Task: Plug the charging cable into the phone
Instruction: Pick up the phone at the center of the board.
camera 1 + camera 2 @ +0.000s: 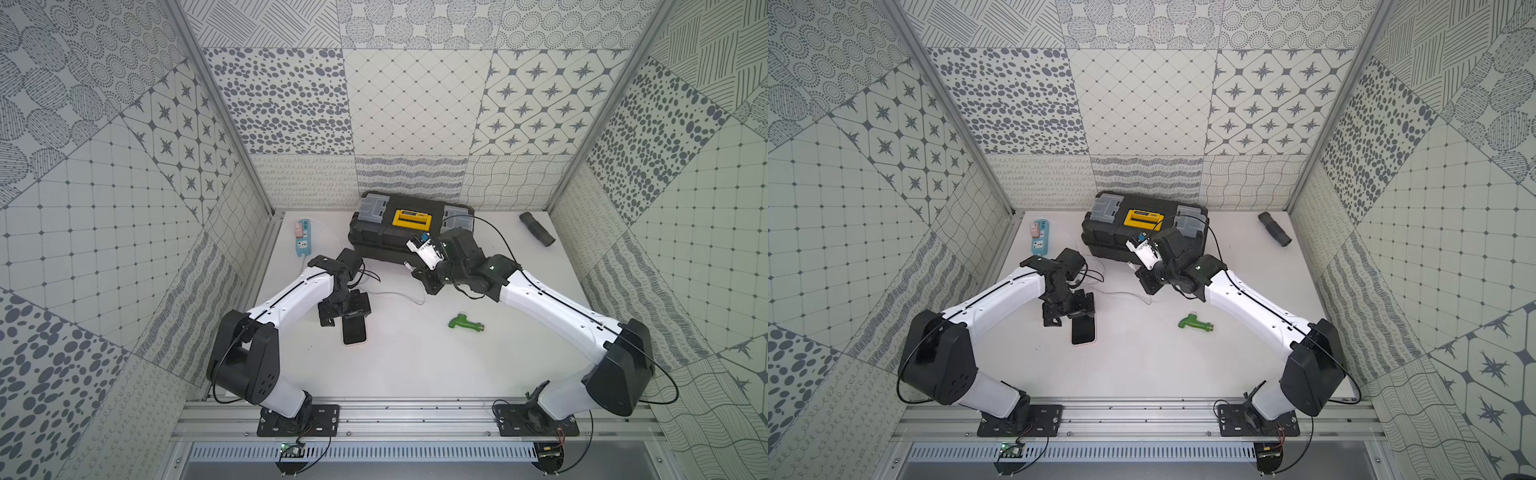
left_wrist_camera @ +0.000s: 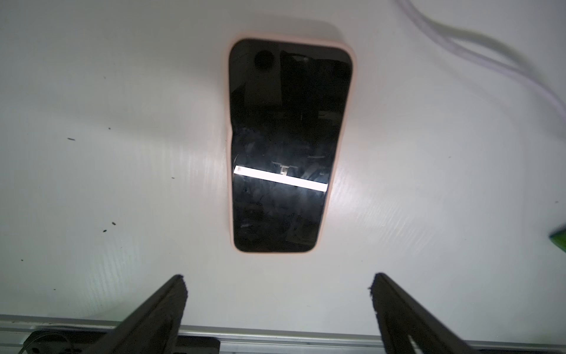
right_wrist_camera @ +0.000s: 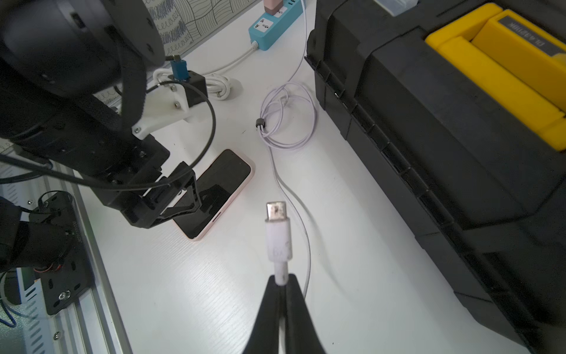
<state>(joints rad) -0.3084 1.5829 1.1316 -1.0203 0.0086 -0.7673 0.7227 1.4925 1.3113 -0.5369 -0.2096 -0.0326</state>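
We are clamping our right gripper (image 3: 281, 280) on the limp thin white charging cable (image 3: 278, 245), behind its stiff plug (image 3: 276, 211). Our left gripper (image 2: 277, 279) is hovering, jaws apart, near the slick black-glass phone (image 2: 284, 147).

The white worktop (image 1: 415, 365) carries a black plastic toolbox (image 1: 399, 235) with a yellow handle. Left of the toolbox lies a blue power strip (image 1: 303, 237); right of it, a black ribbed tube (image 1: 537, 228). In front: loops of thin white charging cable (image 3: 288, 122), a pink-rimmed black-screened phone (image 1: 354, 331), a green plastic fitting (image 1: 465, 323).

place: robot lab cell | cues: patterned walls (image 1: 415, 104), aluminium rail (image 1: 415, 409), bolted arms (image 1: 552, 299)
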